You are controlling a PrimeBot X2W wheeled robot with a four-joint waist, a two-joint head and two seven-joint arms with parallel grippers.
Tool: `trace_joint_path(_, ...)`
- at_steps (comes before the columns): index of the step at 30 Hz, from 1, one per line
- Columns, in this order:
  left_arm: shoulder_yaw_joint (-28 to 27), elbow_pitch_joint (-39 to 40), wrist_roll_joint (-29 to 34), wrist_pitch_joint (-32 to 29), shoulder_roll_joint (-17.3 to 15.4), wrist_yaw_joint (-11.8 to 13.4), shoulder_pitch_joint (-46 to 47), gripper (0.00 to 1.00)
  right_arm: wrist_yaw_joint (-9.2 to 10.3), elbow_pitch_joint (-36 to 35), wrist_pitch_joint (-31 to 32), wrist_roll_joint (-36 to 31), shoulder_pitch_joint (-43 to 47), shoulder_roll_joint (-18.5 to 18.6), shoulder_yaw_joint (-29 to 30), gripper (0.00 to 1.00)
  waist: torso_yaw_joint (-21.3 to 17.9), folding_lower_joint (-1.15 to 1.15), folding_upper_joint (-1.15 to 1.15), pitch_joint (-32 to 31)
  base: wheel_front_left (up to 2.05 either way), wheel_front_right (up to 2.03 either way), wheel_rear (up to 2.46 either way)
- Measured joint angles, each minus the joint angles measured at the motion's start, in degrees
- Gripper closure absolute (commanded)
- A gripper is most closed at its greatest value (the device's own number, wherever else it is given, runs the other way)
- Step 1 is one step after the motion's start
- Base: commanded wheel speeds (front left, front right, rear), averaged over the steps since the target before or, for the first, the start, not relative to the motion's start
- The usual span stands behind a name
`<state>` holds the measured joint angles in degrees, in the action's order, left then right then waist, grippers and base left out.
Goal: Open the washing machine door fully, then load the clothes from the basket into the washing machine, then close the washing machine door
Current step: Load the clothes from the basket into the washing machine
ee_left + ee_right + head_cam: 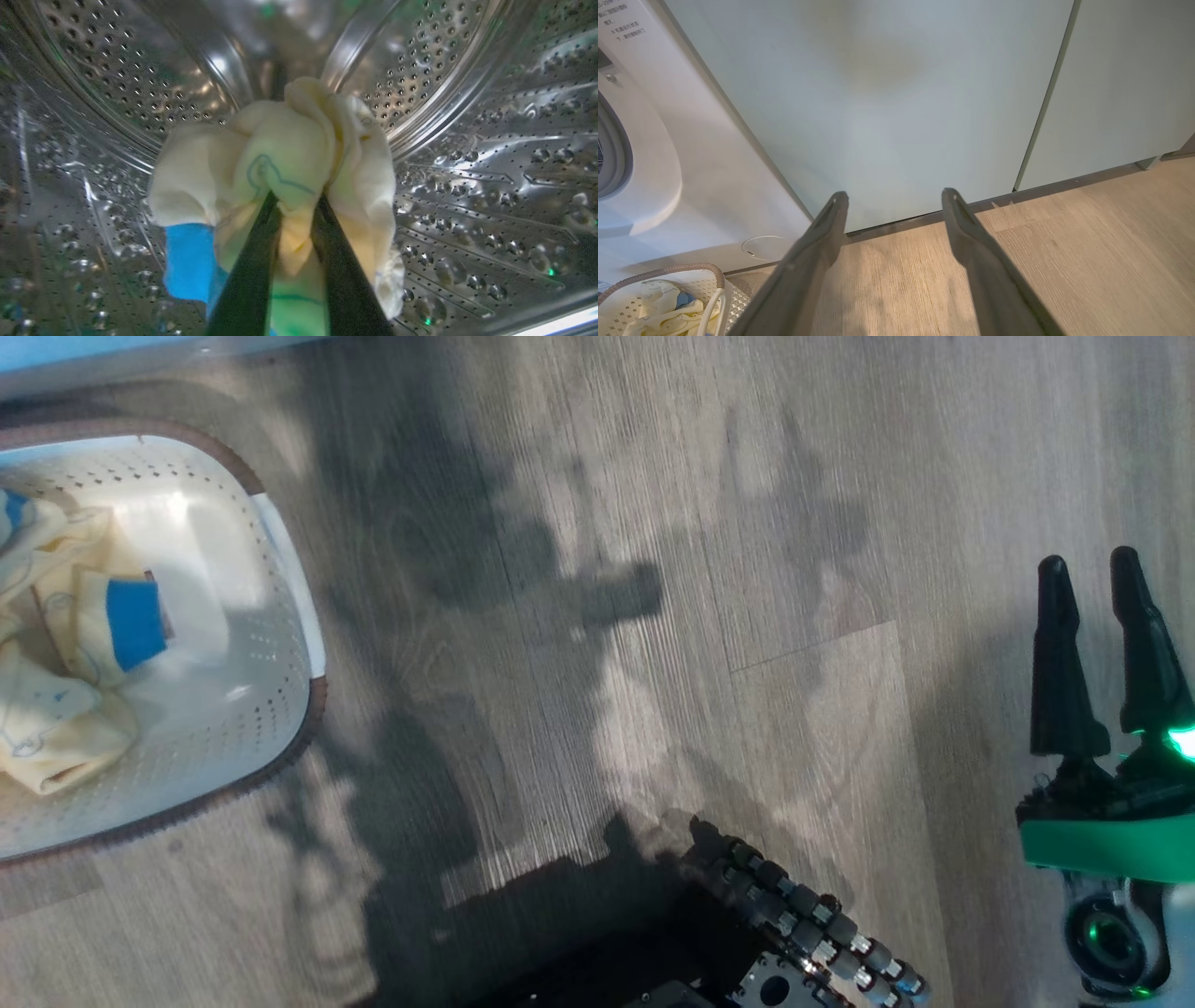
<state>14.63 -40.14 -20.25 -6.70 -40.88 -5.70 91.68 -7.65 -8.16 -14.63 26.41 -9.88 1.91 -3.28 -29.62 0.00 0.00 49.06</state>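
Clothes (pixel 289 149) pinched by left end effector (pixel 296 198); one basket (pixel 280 649).

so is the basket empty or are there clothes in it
Not empty. The basket holds a heap of pale yellow clothes with a blue piece; the rest of its floor is bare.

Right hand (pixel 1089 560), 2 tapered black fingers (pixel 1060 653), green wrist band (pixel 1102 845)
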Motion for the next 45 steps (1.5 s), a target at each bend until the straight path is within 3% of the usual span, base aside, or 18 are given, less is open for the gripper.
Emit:
trace_joint_path(1, 0.05, -1.14, -0.01, 0.48, 0.12, 0.0, 0.26, 0.21, 0.0, -0.01, 0.0, 0.01, 0.0, 0.0, 0.01, 0.0, -0.03, 0.0, 0.0, 0.12, 0.0, 0.0, 0.0)
trace_joint_path(2, 0.23, -2.04, 0.0, 0.86, 0.19, -0.02, 0.19, 0.0, 0.0, -0.01, 0.0, 0.1, -0.01, 0.0, 0.01, 0.0, 0.03, 0.0, 0.0, 0.17, 0.0, 0.0, 0.0)
trace_joint_path(15, 0.49, -8.91, -1.21, 4.2, 2.67, 0.19, 0.21, 0.0, 0.0, 0.04, 0.0, 0.3, -2.24, 0.0, 1.22, 0.0, 1.91, 0.0, 0.0, -0.03, 0.0, 0.0, 0.0)
trace_joint_path(26, 0.25, -6.14, -4.12, 8.09, 6.39, 2.96, -7.88, 0.0, 0.0, 0.07, 0.0, -1.37, -2.21, 0.0, 3.47, 0.0, 4.76, 0.0, 0.0, -2.77, 0.0, 0.0, 0.0)
trace_joint_path(32, 0.14, 2.76, -5.65, 11.89, 8.51, 5.75, -18.9, 0.0, 0.0, -0.02, 0.0, -3.32, -2.13, 0.0, 4.99, 0.0, 7.13, 0.0, 0.0, -5.44, 0.0, 0.0, 0.0)
trace_joint_path(38, -1.16, 17.58, -7.71, 14.1, 9.64, 10.0, -33.52, 0.0, 0.0, -0.49, 0.0, -5.44, -1.69, 0.0, 5.9, 0.0, 9.94, -0.01, 0.01, -8.59, 0.0, 0.0, 0.0)
trace_joint_path(45, -3.07, 38.52, -8.1, 16.61, 10.24, 18.85, -57.07, 0.0, 0.0, -0.91, 0.0, -9.5, 0.24, 0.0, 6.86, 0.0, 14.24, -0.01, 0.01, -12.78, 0.0, 0.0, 0.0)
